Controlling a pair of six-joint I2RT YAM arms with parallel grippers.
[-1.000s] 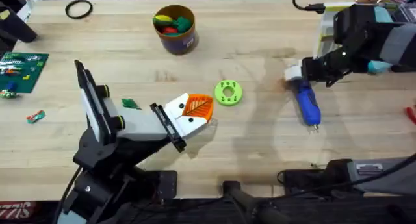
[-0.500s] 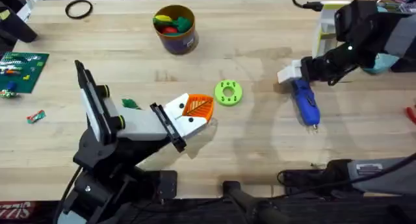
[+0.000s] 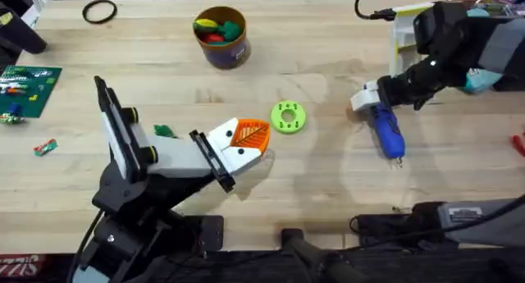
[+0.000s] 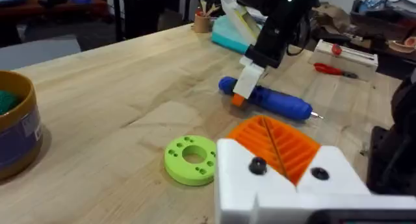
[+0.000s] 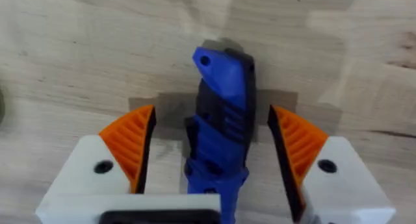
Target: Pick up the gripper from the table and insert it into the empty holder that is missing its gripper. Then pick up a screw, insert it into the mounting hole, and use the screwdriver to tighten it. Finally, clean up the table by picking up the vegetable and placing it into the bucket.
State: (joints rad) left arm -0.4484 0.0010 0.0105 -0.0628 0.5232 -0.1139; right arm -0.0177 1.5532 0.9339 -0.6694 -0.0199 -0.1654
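Two orange ribbed pads of your right gripper (image 5: pixel 213 143) stand wide apart with the screwdriver (image 5: pixel 220 130) between them, a gap showing on each side of the blue body, so nothing is clamped. From overhead, your right gripper (image 3: pixel 367 99) sits over the blue rear end of the screwdriver (image 3: pixel 385 129), which lies flat on the wooden table (image 3: pixel 328 184) at the right, its thin metal tip pointing toward the near edge. Your right arm reaches in from the far right, dark and bulky above the tool. Your left gripper (image 3: pixel 246 143) rests low near the table's middle, its white fingers drawn together with the orange pads meeting and nothing between them; in the left wrist view its pads (image 4: pixel 279 146) look pressed together. Just beside it toward the right lies the light green disc with holes (image 3: pixel 288 116). The vegetable (image 3: pixel 165 131), a small dark green leafy piece, lies on the table close by your left arm, on its far side. The bucket (image 3: pixel 221 35) stands upright at the far side, well apart from the vegetable, with red, yellow and green pieces inside. A black ring (image 3: pixel 99 12) lies at the far left.
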